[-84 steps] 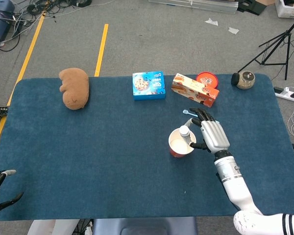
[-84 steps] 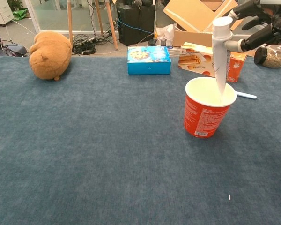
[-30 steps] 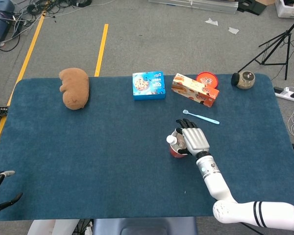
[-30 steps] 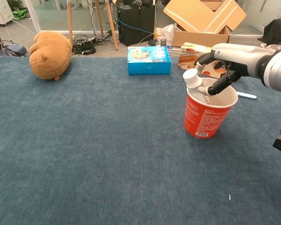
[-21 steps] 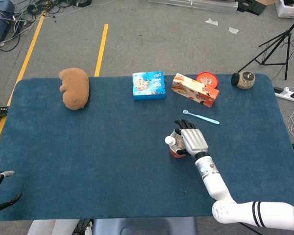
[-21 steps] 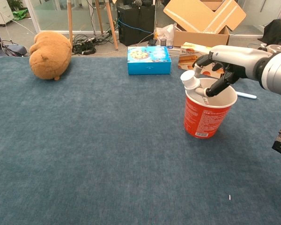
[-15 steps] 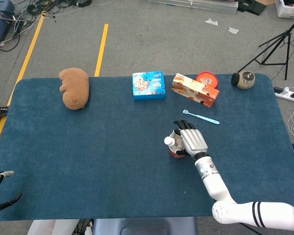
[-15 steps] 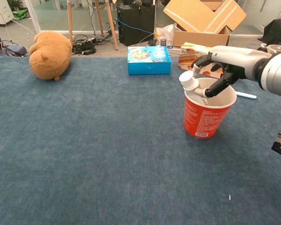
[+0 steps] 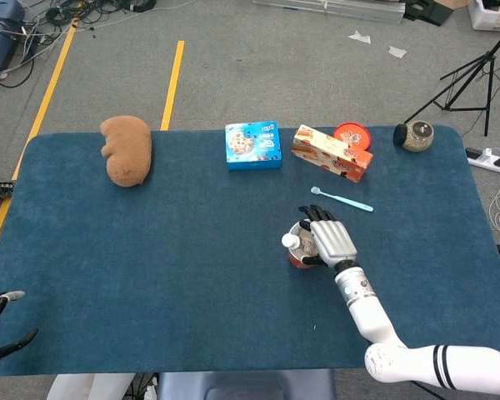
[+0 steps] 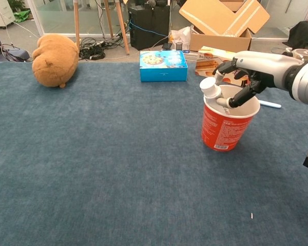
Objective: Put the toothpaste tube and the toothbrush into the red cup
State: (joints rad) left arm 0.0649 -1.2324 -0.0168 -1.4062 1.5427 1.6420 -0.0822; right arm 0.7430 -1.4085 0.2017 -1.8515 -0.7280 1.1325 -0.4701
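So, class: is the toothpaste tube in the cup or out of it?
In. The tube leans on the cup rim, cap end sticking out left; the right hand is at it. Toothbrush lies outside.

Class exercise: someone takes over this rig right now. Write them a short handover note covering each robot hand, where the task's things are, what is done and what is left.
Right robot hand: over the red cup, fingers around the toothpaste tube; whether it grips it, I cannot tell.
Left robot hand: at the table's near left edge, holding nothing.
Toothpaste tube: in the cup, cap leaning over the rim.
Toothbrush: lying on the table beyond the cup, untouched.
Done: tube in the cup.
Left: clear the right hand, pick up the toothbrush, put it in the cup.
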